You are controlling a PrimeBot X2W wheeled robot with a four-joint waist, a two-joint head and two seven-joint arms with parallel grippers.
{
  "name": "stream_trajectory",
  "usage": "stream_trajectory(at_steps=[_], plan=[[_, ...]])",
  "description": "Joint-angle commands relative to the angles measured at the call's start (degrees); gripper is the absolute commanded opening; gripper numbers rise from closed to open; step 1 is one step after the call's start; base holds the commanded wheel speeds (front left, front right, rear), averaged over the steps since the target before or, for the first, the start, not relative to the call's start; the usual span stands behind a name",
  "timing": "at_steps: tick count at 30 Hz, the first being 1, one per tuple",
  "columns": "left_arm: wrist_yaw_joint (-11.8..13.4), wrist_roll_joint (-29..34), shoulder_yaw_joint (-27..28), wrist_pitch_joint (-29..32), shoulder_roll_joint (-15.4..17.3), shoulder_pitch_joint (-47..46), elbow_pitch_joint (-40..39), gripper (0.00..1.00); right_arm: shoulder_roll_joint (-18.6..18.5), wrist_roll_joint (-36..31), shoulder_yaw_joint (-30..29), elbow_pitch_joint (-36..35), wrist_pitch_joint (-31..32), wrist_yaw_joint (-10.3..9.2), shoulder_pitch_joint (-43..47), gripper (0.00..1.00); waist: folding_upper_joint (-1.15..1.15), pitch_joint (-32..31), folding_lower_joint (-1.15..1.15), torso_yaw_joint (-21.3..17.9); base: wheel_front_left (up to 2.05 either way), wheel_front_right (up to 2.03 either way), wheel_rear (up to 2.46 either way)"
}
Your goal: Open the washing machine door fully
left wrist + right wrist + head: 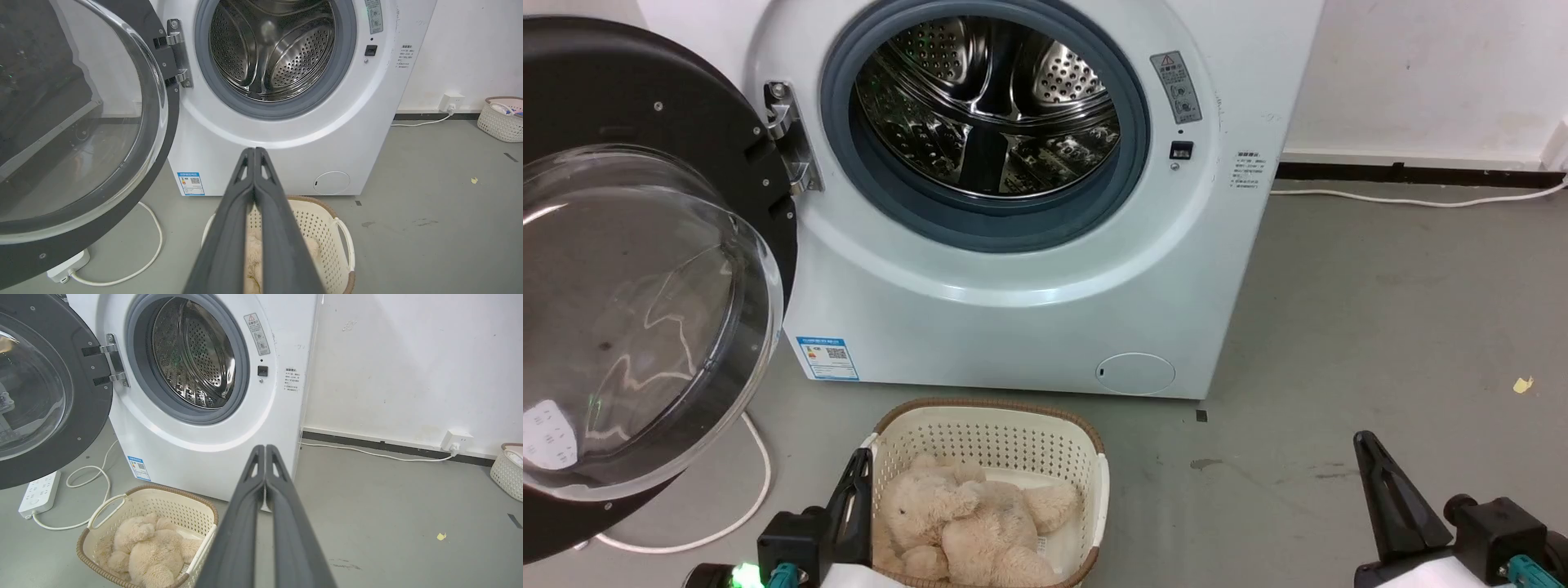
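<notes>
Here, washing machine door (645, 286) agape; left gripper (254, 152), right gripper (264, 448) pinched empty; wrist views add socket (457, 440).

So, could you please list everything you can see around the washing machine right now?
washing machine: one, white, against the wall
washing machine door: one, black with clear glass bowl, swung open leftward
drum: one, steel, inside the opening
round flap: one, white, machine's lower front
laundry basket: one, cream with brown rim, floor before the machine
plush toy: one, beige, in that basket
power strip: one, white, floor under the door
second basket: one, pale, by wall, right of machine
left gripper: one, dark, shut, empty
right gripper: one, dark, shut, empty
</notes>
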Motion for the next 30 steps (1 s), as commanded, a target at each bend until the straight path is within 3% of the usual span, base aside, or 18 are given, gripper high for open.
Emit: stream_trajectory(at_steps=[1,30], plan=[[-0.2,0.5,0.5,0.5,-0.1,-0.9,-0.4,0.00,0.1,-0.3,0.2,0.1,0.4,0.02,-1.0,0.00,0.00,0.0,0.00,0.0,0.00,0.00,0.00],[-2.2,2.8,3.5,3.8,-1.7,-2.0,-1.9,0.00,0.1,-1.1,1.4,0.3,3.8,0.03,-2.8,0.00,0.00,0.6,-0.01,-1.0,0.00,0.00,0.00]])
